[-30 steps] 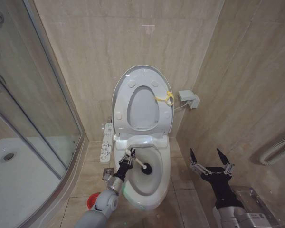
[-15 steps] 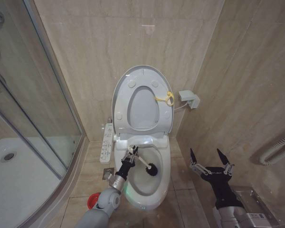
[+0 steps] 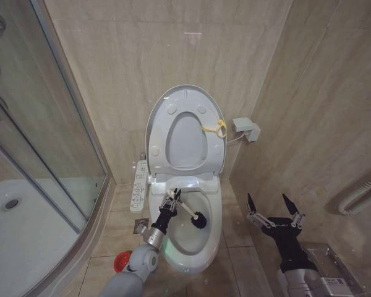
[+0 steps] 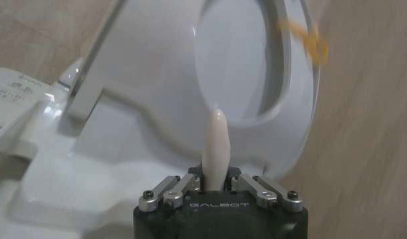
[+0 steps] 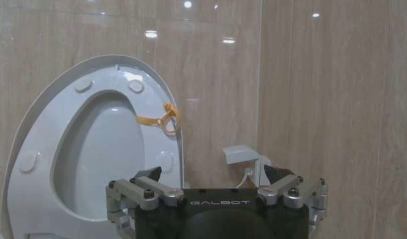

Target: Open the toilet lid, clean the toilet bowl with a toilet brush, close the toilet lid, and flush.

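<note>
With lid [image 3: 187, 133] raised against wall, lower centre of frame: left gripper [image 3: 170, 202] clamped on brush [image 3: 190, 213] handle, black head angled down inside bowl [image 3: 195, 238] for scrubbing; right gripper [image 3: 274, 211] parked lower right, fingers spread, empty.

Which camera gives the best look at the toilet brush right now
The head view: it shows the toilet brush whole, handle held by the left gripper, black head inside the toilet bowl. The left wrist view shows just its handle between the fingers.
</note>
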### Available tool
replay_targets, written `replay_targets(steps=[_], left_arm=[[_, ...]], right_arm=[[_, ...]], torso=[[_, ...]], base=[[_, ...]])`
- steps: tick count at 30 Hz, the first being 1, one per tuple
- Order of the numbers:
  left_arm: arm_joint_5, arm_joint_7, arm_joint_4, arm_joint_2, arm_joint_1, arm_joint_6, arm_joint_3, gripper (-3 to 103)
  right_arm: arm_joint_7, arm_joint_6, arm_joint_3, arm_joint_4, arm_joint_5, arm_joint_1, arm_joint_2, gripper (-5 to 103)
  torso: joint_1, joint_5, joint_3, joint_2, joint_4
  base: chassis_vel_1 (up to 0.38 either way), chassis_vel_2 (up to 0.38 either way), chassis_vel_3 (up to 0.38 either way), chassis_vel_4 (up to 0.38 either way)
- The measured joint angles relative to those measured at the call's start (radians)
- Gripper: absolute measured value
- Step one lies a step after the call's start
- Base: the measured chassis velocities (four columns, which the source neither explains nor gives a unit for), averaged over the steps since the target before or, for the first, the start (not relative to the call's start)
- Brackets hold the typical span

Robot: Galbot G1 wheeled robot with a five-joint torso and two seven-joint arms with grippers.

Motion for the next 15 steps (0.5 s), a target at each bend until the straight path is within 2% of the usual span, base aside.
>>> replay_targets(steps=[1, 3, 5, 9, 10, 12, 15], left_arm=[[0.0, 0.0, 0.0, 0.0, 0.0, 0.0, 0.0, 20], [0.072, 0.0, 0.033, 0.0, -0.001, -0.014, -0.013, 20], [0.078, 0.006, 0.033, 0.001, 0.003, -0.018, -0.015, 20], [-0.063, 0.047, -0.05, 0.004, 0.008, -0.002, 0.004, 20], [-0.063, 0.047, -0.05, 0.004, 0.008, -0.002, 0.004, 20], [-0.135, 0.046, -0.083, 0.004, 0.007, 0.018, 0.015, 20], [-0.128, 0.022, -0.067, -0.001, 0.003, 0.029, 0.018, 20]], right_arm=[[0.0, 0.0, 0.0, 0.0, 0.0, 0.0, 0.0, 100], [0.0, 0.0, 0.0, 0.0, 0.0, 0.0, 0.0, 100], [0.0, 0.0, 0.0, 0.0, 0.0, 0.0, 0.0, 100], [0.0, 0.0, 0.0, 0.0, 0.0, 0.0, 0.0, 100], [0.0, 0.0, 0.0, 0.0, 0.0, 0.0, 0.0, 100], [0.0, 0.0, 0.0, 0.0, 0.0, 0.0, 0.0, 100], [0.0, 0.0, 0.0, 0.0, 0.0, 0.0, 0.0, 100]], torso=[[0.0, 0.0, 0.0, 0.0, 0.0], [0.0, 0.0002, 0.0, 0.0, 0.0003], [0.0, 0.0001, 0.0, 0.0, 0.0004], [0.0, 0.0001, 0.0, 0.0, -0.0003], [0.0, 0.0001, 0.0, 0.0, -0.0003], [0.0, 0.0004, 0.0, 0.0, -0.0002], [0.0, 0.0001, 0.0, 0.0, 0.0]], base=[[0.0, 0.0, 0.0, 0.0], [0.0, 0.0, 0.0, 0.0], [0.0, 0.0, 0.0, 0.0], [0.0, 0.0, 0.0, 0.0], [0.0, 0.0, 0.0, 0.0], [0.0, 0.0, 0.0, 0.0], [0.0, 0.0, 0.0, 0.0]])
